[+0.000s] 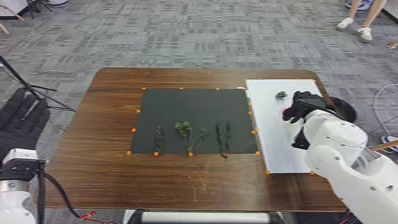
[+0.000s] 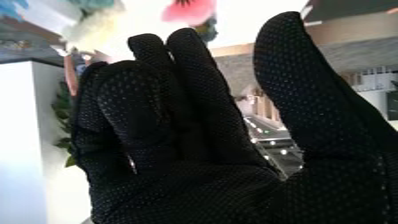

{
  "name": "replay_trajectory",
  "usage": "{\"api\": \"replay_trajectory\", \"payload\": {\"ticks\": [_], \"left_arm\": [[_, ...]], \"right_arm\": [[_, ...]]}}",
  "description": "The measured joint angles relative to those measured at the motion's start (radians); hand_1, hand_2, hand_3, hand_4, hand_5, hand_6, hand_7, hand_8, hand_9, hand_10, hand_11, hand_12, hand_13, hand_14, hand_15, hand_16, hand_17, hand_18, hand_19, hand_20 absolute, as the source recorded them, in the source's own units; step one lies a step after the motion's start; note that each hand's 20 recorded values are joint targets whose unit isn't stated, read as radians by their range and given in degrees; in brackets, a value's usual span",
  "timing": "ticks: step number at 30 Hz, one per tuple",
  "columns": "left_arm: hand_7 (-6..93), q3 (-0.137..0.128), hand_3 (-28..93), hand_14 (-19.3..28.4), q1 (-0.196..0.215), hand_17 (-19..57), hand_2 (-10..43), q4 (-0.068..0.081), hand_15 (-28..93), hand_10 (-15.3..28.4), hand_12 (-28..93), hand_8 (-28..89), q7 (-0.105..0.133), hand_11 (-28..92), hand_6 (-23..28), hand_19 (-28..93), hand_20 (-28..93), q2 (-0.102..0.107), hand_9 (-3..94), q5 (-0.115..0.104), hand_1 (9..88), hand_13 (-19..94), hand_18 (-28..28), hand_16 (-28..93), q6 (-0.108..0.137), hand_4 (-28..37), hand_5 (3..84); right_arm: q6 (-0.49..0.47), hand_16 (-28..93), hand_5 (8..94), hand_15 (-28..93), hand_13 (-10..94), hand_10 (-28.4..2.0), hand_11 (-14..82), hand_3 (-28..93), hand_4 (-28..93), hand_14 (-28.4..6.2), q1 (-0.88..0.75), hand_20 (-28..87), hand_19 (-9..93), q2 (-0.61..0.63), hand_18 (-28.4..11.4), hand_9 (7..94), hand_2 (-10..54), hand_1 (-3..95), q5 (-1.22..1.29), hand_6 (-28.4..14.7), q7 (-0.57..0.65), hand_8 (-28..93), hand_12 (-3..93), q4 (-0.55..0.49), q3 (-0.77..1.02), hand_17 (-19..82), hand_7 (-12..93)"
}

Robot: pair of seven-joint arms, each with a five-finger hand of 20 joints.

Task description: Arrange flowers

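Pink flower [image 2: 185,11], dark center, beyond fingertips of right hand [image 1: 307,105], fingers straight, thumb apart, above white sheet [image 1: 280,160] along table's right edge. Left hand [image 1: 23,122] beside left edge, fingers straight.

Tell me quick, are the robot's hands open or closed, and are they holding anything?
Left hand: open, holding nothing.
Right hand: open, fingers loosely up, nothing in its palm.

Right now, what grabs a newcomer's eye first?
Probably the black right hand over the white board, right side of the table. Then the green stems on the near part of the dark mat, and the pink flower beyond the fingers in the right wrist view.
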Motion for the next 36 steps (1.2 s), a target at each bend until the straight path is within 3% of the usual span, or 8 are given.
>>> {"api": "replay_trajectory", "payload": {"ticks": [15, 26, 28, 33, 36], "left_arm": [[9.9, -0.001, 76, 13.6, -0.003, -3.4, 11.3, 0.004, 22, 13.3, 10, -8, -0.013, 18, 6.7, 18, 11, -0.005, 33.1, 0.001, 22.6, 24, 10.4, -3, -0.014, -28.3, 41.3], [9.5, 0.0, 76, 13.7, -0.004, -3.7, 11.3, 0.012, 22, 13.3, 10, -8, -0.024, 18, 6.7, 18, 11, -0.009, 32.9, 0.002, 22.7, 24, 10.5, -3, -0.021, -28.3, 40.9], [9.4, 0.0, 76, 13.7, -0.007, -3.7, 11.3, 0.015, 22, 13.3, 10, -8, -0.028, 18, 6.7, 18, 11, -0.01, 32.9, 0.002, 22.7, 24, 10.5, -3, -0.022, -28.3, 40.9], [9.3, 0.0, 76, 13.6, -0.015, -3.7, 11.4, 0.017, 22, 13.4, 10, -8, -0.03, 18, 6.7, 18, 11, -0.01, 32.9, 0.002, 22.7, 24, 10.5, -3, -0.023, -28.3, 41.0], [9.3, 0.0, 76, 13.6, -0.016, -3.7, 11.4, 0.017, 22, 13.4, 10, -8, -0.029, 18, 6.6, 18, 11, -0.01, 32.9, -0.006, 22.6, 24, 10.5, -3, -0.024, -28.3, 40.9]], "right_arm": [[0.026, 31, 63.0, 74, 65, -19.0, 13.9, 80, -28, -15.0, -0.024, 36, 79, -0.021, -28.4, 56.4, -9.5, 37.8, -0.008, -9.4, 0.009, -9, 14.0, 0.067, -0.018, 27, 8], [0.086, 30, 70.6, 72, 70, -16.4, 18.5, 80, -28, -12.4, -0.004, 35, 81, -0.029, -27.7, 67.2, -9.5, 43.9, -0.032, -4.9, 0.025, -10, 16.0, 0.12, -0.069, 31, 14], [0.104, 31, 72.8, 72, 72, -15.6, 19.6, 76, -28, -11.8, 0.002, 34, 81, -0.029, -27.5, 70.6, -9.5, 47.8, -0.051, -4.0, 0.027, -1, 17.3, 0.13, -0.08, 32, 17], [0.18, 33, 78.1, 71, 74, -10.9, 10.7, 74, -28, -10.7, 0.01, 33, 82, -0.029, -26.8, 81.9, -9.5, 56.3, -0.127, -1.9, 0.032, 12, 37.8, 0.158, -0.124, 34, 25], [0.207, 33, 79.3, 71, 75, -10.5, 11.8, 75, -28, -10.3, 0.01, 33, 82, -0.029, -26.8, 83.7, -9.5, 57.4, -0.154, -1.4, 0.037, 14, 40.9, 0.169, -0.135, 34, 28]]}}
